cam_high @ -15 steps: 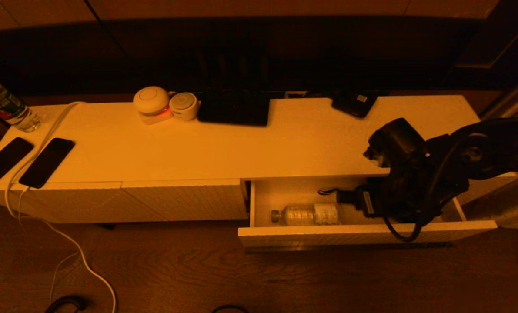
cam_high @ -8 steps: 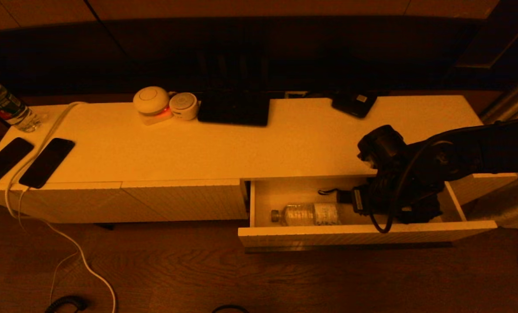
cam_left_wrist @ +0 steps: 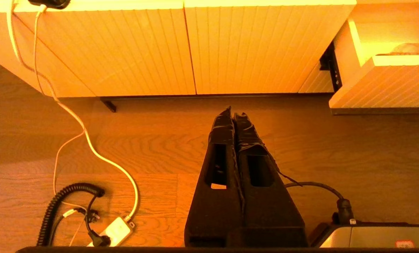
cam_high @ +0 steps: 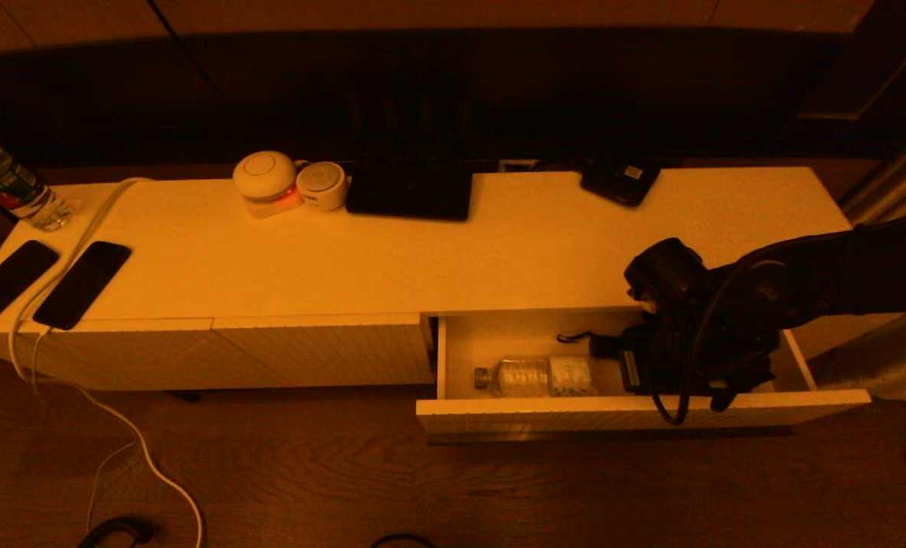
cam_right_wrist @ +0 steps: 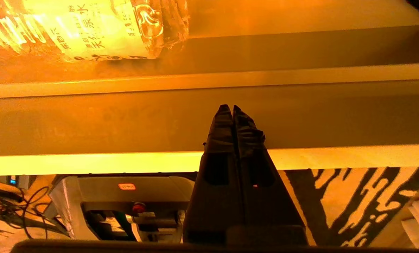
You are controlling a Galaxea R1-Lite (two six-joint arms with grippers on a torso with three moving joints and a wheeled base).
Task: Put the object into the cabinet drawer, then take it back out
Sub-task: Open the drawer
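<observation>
Head view: since a second ago the right arm has sunk slightly further down into the open cabinet drawer [cam_high: 643,411]; the wrist block now sits lower and nearer the drawer's front wall. The water bottle [cam_high: 536,376] has not shifted: it lies on its side on the drawer floor, cap toward the left, near the front wall. The right end effector [cam_high: 726,384] is at the drawer's right part, well right of the bottle's base, with nothing in it. The cabinet's top surface [cam_high: 498,251] carries two phones [cam_high: 80,283], a second bottle [cam_high: 7,186] at the far left and two round devices [cam_high: 289,184] at the back.

Left wrist view: the left end effector [cam_left_wrist: 233,114] hangs parked over the wood floor [cam_left_wrist: 153,140] in front of the ribbed cabinet fronts, fingers pressed together, empty.

Right wrist view: the right end effector [cam_right_wrist: 232,109] has its fingers closed flat against each other, tips by the inner face of the drawer's front wall. The labelled bottle [cam_right_wrist: 86,28] lies apart from them, untouched.

Progress, as judged: the put-in half looks done, bottle resting inside, drawer open. Left to do: open the fingers, reach the bottle, grip it, lift it out.
</observation>
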